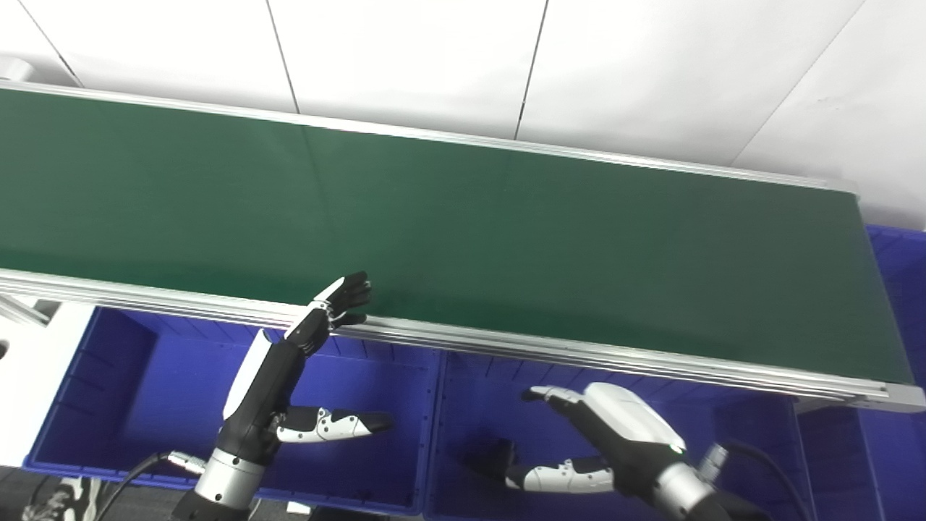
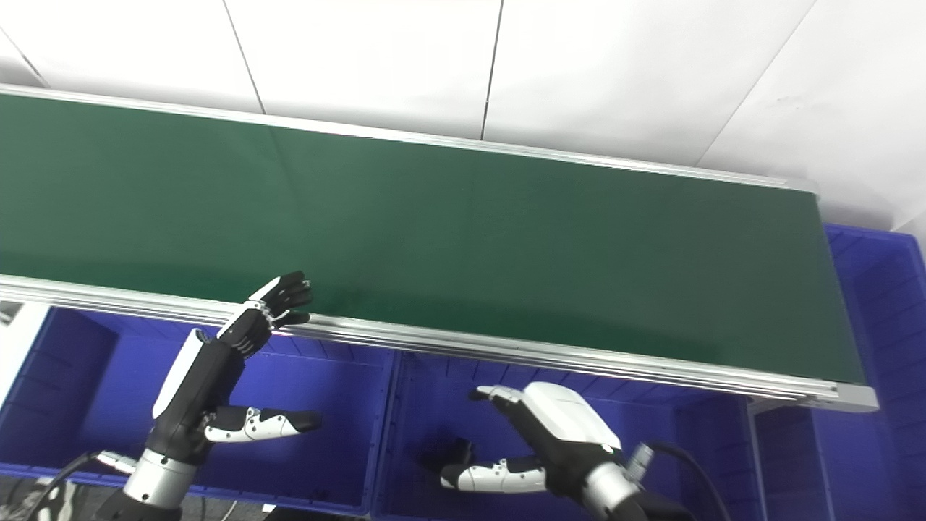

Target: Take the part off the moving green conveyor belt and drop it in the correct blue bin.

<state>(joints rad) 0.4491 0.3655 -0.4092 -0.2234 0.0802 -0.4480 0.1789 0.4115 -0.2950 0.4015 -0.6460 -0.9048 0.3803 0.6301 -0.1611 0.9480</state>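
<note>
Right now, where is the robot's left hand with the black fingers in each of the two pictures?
Left eye view: the left hand is low and left of centre, fingertips over the near silver rail of the green conveyor belt.
Right eye view: the same left hand sits further left, fingertips on that same rail.
Shared landmark: the wall between the two blue plastic bins, right of the hand in both.

No legible text anywhere (labels, numbers, signs)
</note>
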